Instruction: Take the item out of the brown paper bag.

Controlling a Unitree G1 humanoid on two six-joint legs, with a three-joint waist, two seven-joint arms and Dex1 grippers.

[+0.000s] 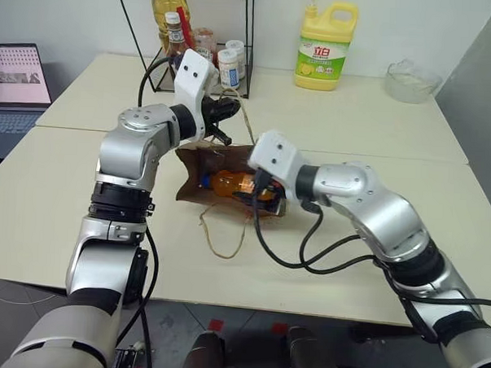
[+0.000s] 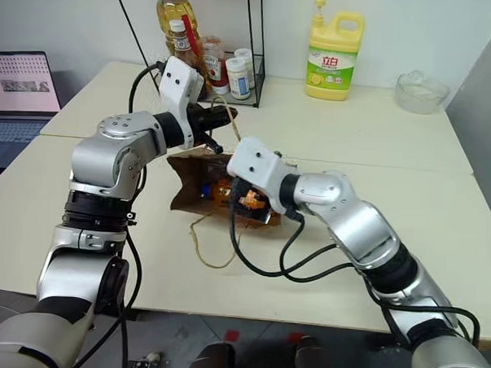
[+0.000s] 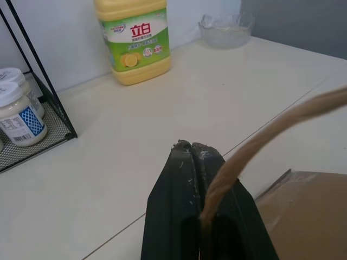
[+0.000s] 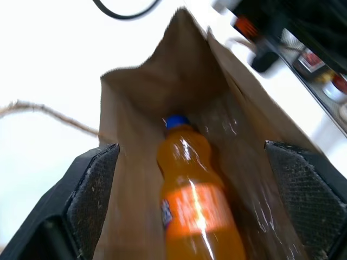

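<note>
Lying mid-table, the brown kraft paper bag (image 1: 198, 175) still contains the clear blue-capped orange-drink bottle (image 4: 195, 203); left gripper (image 3: 198, 154) pinches shut on the tan rope handle (image 3: 271, 132); right gripper (image 4: 190, 206), spread wide around the bottle, grips nothing yet.

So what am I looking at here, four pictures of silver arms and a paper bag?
It is one moment seen by four cameras. Two sit on a humanoid robot's head and look down over its arms; one sits on each wrist. On the table lies a brown paper bag with a small orange drink bottle inside. The left hand is shut, pinching the bag's rope handle to lift it open. The right hand is wide open at the bag's mouth, a finger on each side of the bottle, not yet gripping it. Behind stand a yellow detergent jug and a wire rack of bottles.
</note>
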